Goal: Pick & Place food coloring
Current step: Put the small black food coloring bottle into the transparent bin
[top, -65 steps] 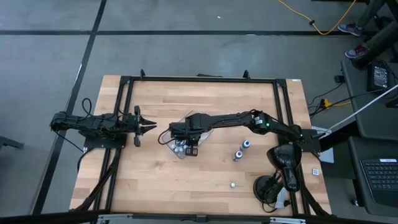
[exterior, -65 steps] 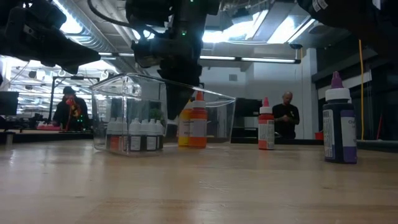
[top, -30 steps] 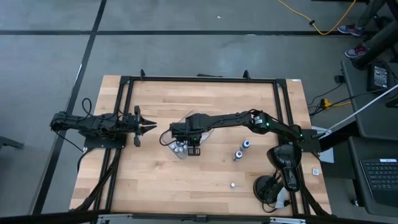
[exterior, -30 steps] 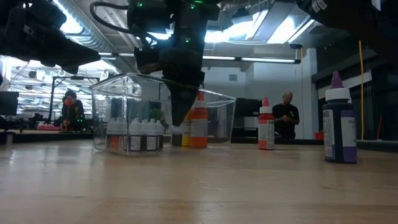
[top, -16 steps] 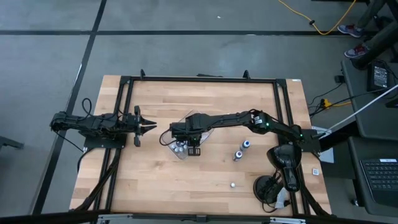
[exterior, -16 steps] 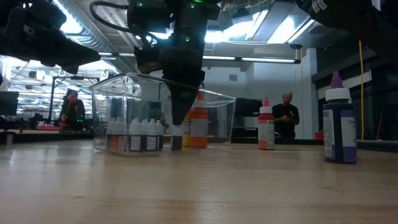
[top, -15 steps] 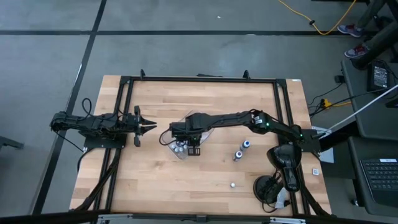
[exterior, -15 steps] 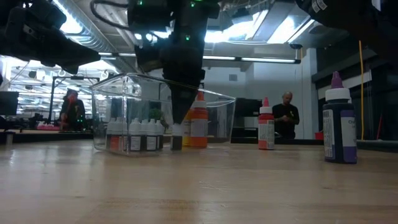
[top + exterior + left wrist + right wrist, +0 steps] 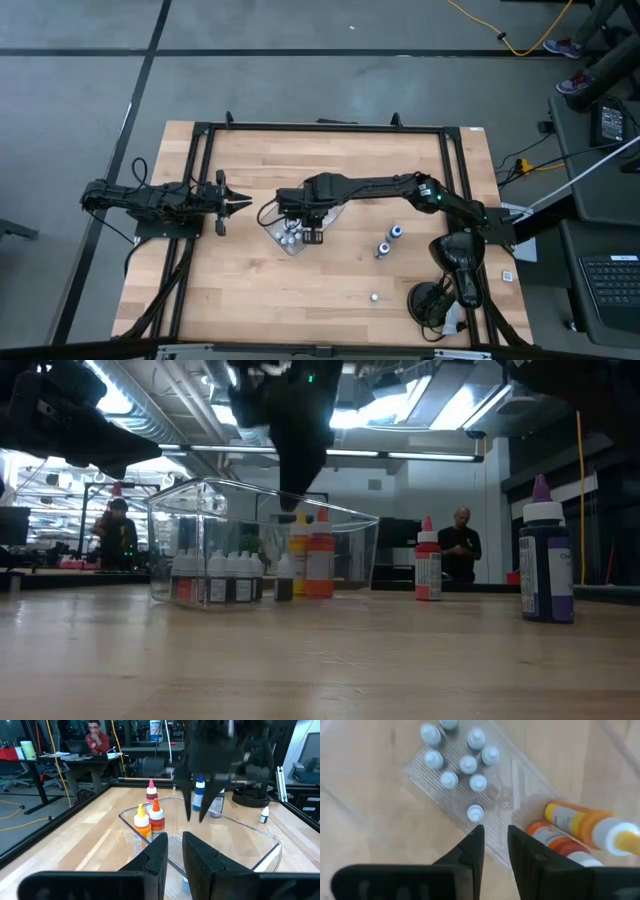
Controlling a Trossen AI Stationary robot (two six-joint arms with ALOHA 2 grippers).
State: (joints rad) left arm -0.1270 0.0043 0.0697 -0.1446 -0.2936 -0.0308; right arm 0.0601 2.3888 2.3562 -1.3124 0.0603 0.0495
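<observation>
A clear plastic tray (image 9: 322, 218) lies mid-table. Several tiny pale food coloring bottles (image 9: 465, 764) stand on its floor, seen as a row (image 9: 215, 575) in the low view. One more (image 9: 475, 813) stands apart from them, and shows in the low view as a small bottle (image 9: 284, 578). A yellow bottle (image 9: 141, 817) and an orange bottle (image 9: 156, 814) stand at one end of the tray. My right gripper (image 9: 496, 837) hangs above the tray, pointing down. Its fingers are a narrow gap apart and hold nothing. My left gripper (image 9: 175, 850) waits shut at the table's left, level, facing the tray.
Right of the tray stand a red-capped bottle (image 9: 428, 560) and a dark blue bottle (image 9: 545, 560); the high view shows two bottles (image 9: 390, 240) there. A tiny bottle (image 9: 374, 296) stands near the front edge. A black frame (image 9: 320, 127) borders the table. People sit in the room behind.
My right gripper has risen straight up out of the tray, until its fingertips are about level with the rim. The small bottle that stood beside its fingertips stays upright on the tray floor.
</observation>
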